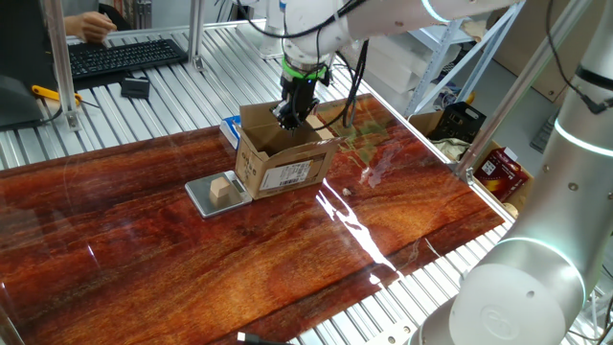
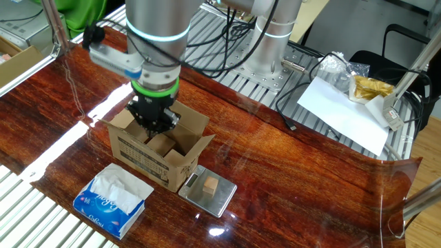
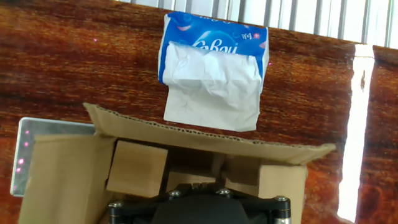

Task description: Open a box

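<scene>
A brown cardboard box (image 1: 283,158) is sitting on a glossy wooden counter (image 1: 172,259), its top flaps standing open. The claw (image 2: 154,125) is pointing straight down into the box's open top, its fingers pressed fully together and gripping nothing. A blue tissue packet (image 2: 110,200) is lying just beside the box.

Glossy reddish wood table (image 1: 192,259). Carries brown cardboard box (image 1: 278,161); blue-and-white tissue packet (image 2: 110,200) just beside box; flat metal scale (image 2: 207,195) touching box corner.
</scene>
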`<action>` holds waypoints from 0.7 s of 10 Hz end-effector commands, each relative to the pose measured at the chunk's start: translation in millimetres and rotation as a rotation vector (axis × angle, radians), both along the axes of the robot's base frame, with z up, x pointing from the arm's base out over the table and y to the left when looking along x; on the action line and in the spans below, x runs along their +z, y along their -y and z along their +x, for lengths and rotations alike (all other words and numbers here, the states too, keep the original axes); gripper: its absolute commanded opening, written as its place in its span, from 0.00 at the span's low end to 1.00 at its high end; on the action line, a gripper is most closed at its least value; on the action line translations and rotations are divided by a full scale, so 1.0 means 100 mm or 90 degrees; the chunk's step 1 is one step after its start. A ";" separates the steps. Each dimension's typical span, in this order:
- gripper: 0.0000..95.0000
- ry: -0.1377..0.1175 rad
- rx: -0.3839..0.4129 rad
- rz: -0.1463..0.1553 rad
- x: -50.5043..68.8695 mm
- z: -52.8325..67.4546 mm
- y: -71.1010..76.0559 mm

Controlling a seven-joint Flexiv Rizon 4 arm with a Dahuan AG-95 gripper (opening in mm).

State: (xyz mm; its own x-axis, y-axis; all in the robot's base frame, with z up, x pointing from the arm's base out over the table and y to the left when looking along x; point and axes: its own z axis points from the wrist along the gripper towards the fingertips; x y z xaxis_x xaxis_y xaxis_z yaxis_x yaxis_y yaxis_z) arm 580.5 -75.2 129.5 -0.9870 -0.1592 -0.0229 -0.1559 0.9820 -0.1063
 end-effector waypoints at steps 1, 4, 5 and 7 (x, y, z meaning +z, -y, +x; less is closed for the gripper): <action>0.00 0.012 0.004 -0.003 -0.06 -0.02 0.02; 0.00 0.026 0.014 -0.024 -0.17 -0.02 0.04; 0.00 0.030 0.015 -0.032 -0.20 -0.02 0.05; 0.00 0.039 0.024 -0.050 -0.23 -0.02 0.06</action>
State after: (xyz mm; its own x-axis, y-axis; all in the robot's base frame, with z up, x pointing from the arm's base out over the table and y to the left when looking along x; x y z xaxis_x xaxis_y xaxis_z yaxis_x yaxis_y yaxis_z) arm 578.6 -81.2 104.3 -0.9775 -0.1998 -0.0673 -0.1839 0.9641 -0.1916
